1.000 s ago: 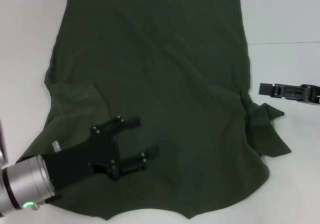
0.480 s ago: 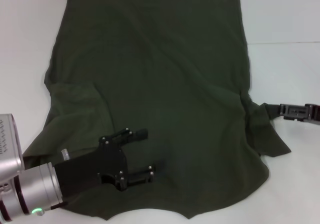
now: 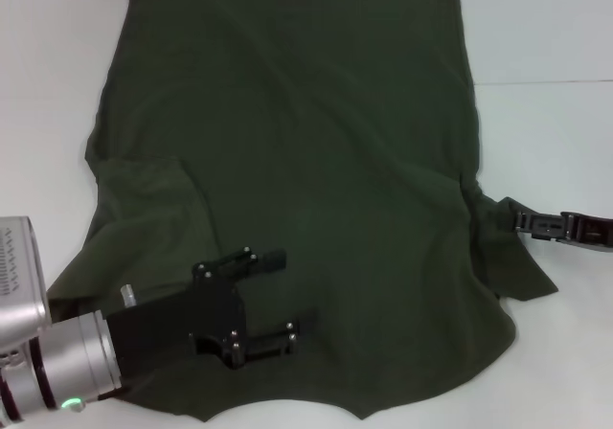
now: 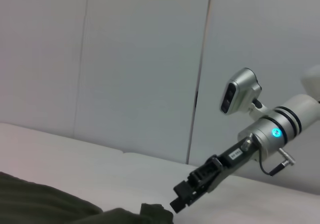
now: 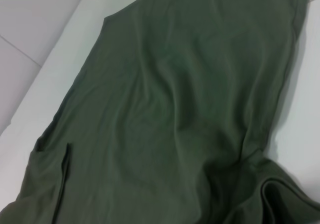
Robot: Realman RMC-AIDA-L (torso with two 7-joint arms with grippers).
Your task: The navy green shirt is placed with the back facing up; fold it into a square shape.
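Observation:
The navy green shirt [image 3: 306, 142] lies spread flat on the white table, its hem at the far edge. Its left sleeve [image 3: 144, 194] is folded inward onto the body, while the right sleeve [image 3: 517, 257] sticks out, crumpled. Hovering over the near left part of the shirt, my left gripper [image 3: 295, 288] is open and holds nothing. My right gripper [image 3: 522, 221] reaches in from the right, its tip at the right sleeve's upper edge. The left wrist view shows the right gripper [image 4: 181, 199] just beside a raised bump of the shirt [image 4: 152, 210]. The shirt [image 5: 175, 109] fills most of the right wrist view.
The white table [image 3: 556, 46] shows bare to the right and left of the shirt. A seam line [image 3: 546, 82] crosses it at the right. Pale wall panels [image 4: 140, 59] stand behind the table in the left wrist view.
My right gripper dropped toward the near side, pulled back to the right, then pushed in left to the right sleeve. My left gripper slid toward the near side and slightly right over the shirt, still open.

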